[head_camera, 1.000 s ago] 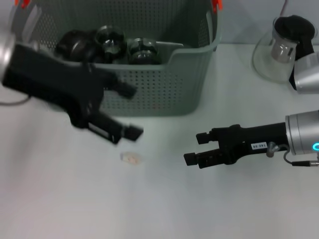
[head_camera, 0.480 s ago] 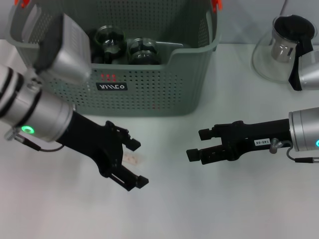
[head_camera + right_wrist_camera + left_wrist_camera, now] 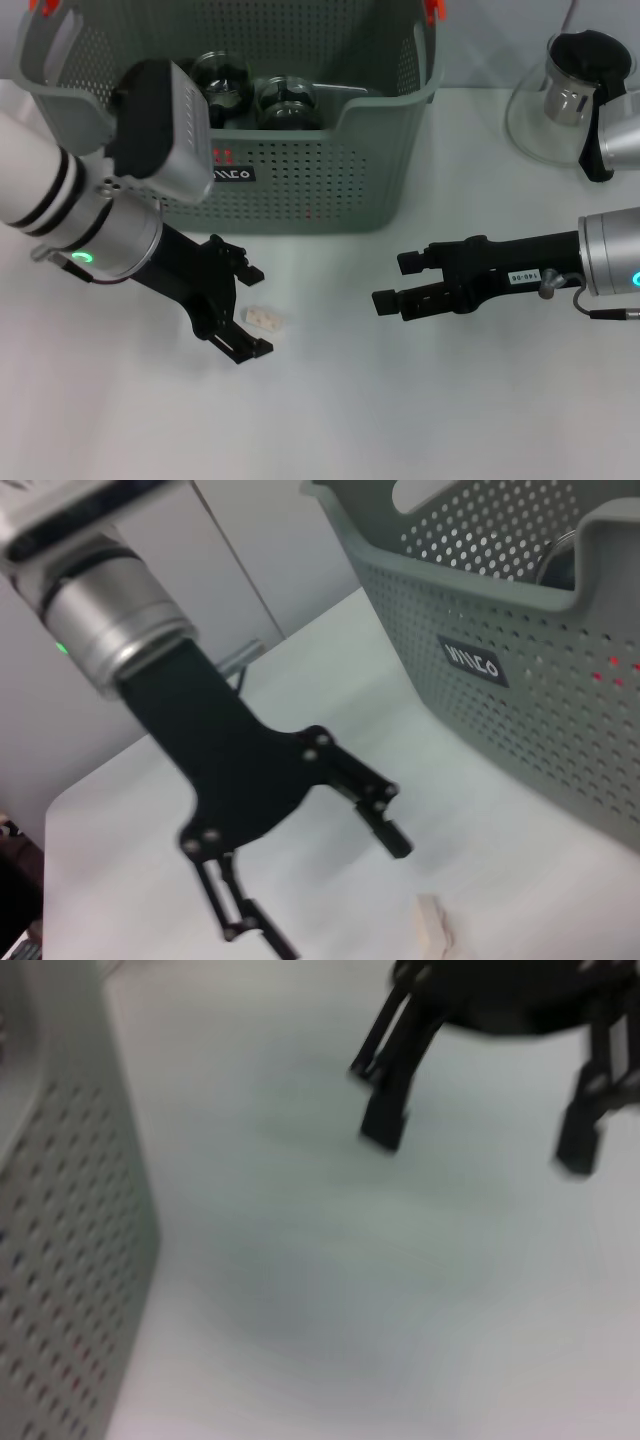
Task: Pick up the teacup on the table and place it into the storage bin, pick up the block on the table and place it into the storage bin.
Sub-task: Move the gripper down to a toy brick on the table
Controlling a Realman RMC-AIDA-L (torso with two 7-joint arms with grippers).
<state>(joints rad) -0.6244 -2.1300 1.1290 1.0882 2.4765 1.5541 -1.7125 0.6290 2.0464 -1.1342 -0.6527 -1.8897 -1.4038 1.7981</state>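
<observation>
Now the left gripper [image 3: 243,310] has swung in low over the white table [image 3: 330,420], with its black fingers spread wide. Half a second ago the same jaws hung a little nearer the robot with the small pale rectangular block [image 3: 265,319] behind them; at this moment the block lies just off the fingertips, roughly level with the gap between the two fingers but not yet inside it. A second ago the arm was a blur up against the basket wall, so it has dropped and turned toward the block. That reads as the approach for the second pick: the jaws have only to advance a little so the block sits between the fingers before closing.

Behind the left jaws stands the large grey-green perforated plastic storage bin [image 3: 330,190], which already holds dark glass vessels [image 3: 222,80]; I judge the teacup step done, though which of these is the teacup I cannot tell. The right wrist view shows the block [image 3: 433,925] on the table, short of the open left fingers [image 3: 385,830] and apart from them.

Further right, the right gripper [image 3: 405,283] hovers over bare table with its jaws apart and nothing between them, barely shifted over the last second; it looks idle. Beyond it sits a clear glass teapot [image 3: 560,100].
</observation>
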